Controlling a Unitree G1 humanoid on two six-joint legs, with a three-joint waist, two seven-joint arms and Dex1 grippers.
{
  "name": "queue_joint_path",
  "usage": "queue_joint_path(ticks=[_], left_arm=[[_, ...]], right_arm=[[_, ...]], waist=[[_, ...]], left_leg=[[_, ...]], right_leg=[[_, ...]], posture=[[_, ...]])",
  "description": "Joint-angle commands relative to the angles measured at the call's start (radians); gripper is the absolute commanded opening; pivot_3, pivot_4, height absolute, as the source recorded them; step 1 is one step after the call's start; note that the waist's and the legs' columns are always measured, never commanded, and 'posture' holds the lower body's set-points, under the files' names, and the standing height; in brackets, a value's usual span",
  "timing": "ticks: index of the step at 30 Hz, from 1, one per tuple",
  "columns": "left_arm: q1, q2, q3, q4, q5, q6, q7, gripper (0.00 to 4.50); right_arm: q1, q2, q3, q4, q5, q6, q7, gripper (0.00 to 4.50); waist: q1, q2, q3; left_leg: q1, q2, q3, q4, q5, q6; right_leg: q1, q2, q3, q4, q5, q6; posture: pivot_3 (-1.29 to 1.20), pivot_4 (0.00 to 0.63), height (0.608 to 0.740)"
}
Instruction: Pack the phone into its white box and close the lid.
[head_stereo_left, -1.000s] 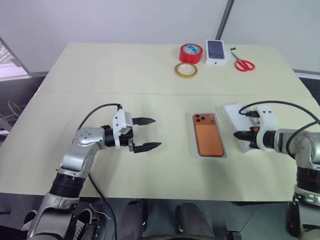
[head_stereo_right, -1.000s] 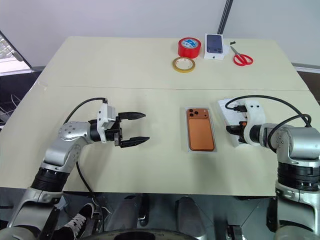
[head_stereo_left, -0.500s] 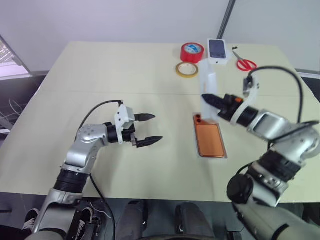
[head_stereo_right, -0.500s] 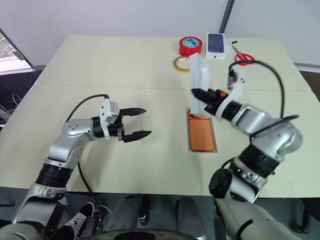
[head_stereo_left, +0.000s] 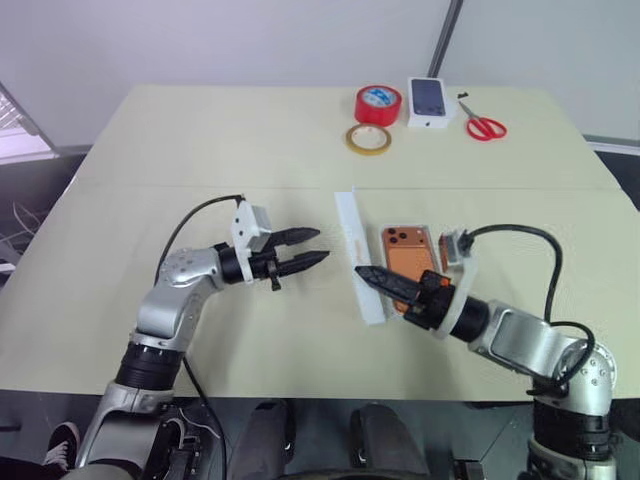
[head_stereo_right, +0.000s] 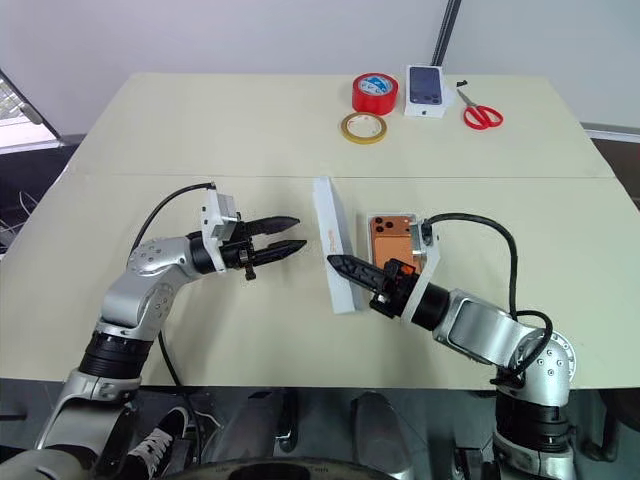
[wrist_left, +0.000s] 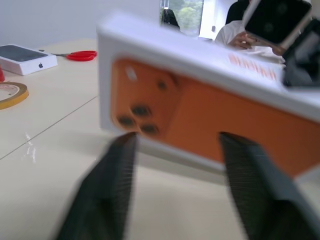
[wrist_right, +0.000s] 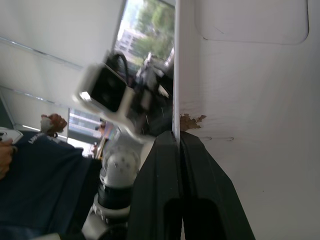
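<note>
The right claw (head_stereo_right: 345, 268) is clenched on one thin wall of the upright lid (head_stereo_right: 333, 255); it could twist free. The left claw (head_stereo_right: 283, 234) is partly parted, grasping nothing.

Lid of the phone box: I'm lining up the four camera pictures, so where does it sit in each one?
Left eye view: the lid stands on edge mid-table, left of the phone.
Right eye view: same spot.
Left wrist view: straight ahead, orange face toward the camera.
Right wrist view: white inside, wall pinched by the right gripper.
Landmark: red scissors, in both eye views and the left wrist view.
</note>
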Motion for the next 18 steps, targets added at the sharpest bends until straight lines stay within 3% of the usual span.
queue_joint_path(ticks=[1,2,8,16,18], left_arm=[[0.021,-0.020,-0.010,-0.062,-0.025,0.015,0.011,0.62],[0.026,-0.028,-0.019,-0.064,-0.021,0.018,0.013,0.06],[0.016,-0.109,-0.111,0.041,0.091,-0.065,0.053,0.02],[-0.128,-0.271,-0.146,0.294,0.163,-0.160,0.100,0.02],[-0.155,-0.310,-0.148,0.355,0.167,-0.177,0.098,0.00]], right_arm=[[0.000,-0.031,0.033,0.017,0.039,-0.089,-0.031,0.00],[-0.001,-0.057,0.043,0.021,0.039,-0.096,-0.034,0.00],[-0.019,-0.145,0.060,0.093,0.013,-0.131,-0.016,0.00],[-0.037,-0.250,0.024,0.204,-0.085,-0.150,0.085,0.00],[-0.036,-0.273,-0.003,0.211,-0.110,-0.161,0.115,0.64]], waist=[[0.003,0.000,0.000],[0.005,0.000,0.000],[0.011,0.000,0.000],[0.015,-0.001,0.000],[0.016,-0.001,0.000]], left_leg=[[0.000,0.000,0.000,0.000,0.000,0.000],[0.000,0.000,0.000,0.000,0.000,0.000],[0.000,0.000,0.000,0.002,0.000,0.000],[-0.001,0.000,-0.001,0.007,-0.002,0.003],[0.000,0.000,-0.001,0.009,-0.003,0.005]], right_leg=[[0.000,0.000,0.000,0.000,0.000,0.000],[0.000,0.000,0.000,0.000,0.000,0.000],[0.002,0.000,-0.001,-0.001,0.000,0.000],[0.005,0.000,-0.002,-0.001,0.000,0.000],[0.007,0.000,-0.003,-0.002,0.000,0.000]], posture=[[0.00,0.150,0.740],[0.00,0.150,0.740],[0.00,0.150,0.740],[0.00,0.150,0.740],[0.00,0.150,0.740]])
